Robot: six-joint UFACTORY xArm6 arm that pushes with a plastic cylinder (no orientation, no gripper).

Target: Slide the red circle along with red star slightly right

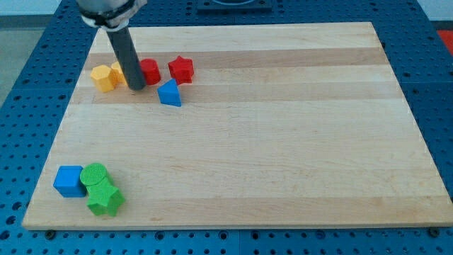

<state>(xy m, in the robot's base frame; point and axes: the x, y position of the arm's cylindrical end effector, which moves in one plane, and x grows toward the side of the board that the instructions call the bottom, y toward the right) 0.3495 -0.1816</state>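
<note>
Red circle lies near the worktop's upper-left corner, partly hidden behind my tip, which touches its left edge. Red star sits just right of the circle, a small gap between them. Blue triangle lies below that gap. Two yellow blocks sit left of the rod. Blue cube, green circle and green star cluster bottom-left. No fingers exist here; the arm ends in a rod.

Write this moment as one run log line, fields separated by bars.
my tip: at left edge of red circle | red star: right of circle, apart | blue triangle: below them | push: apparently starting
</note>
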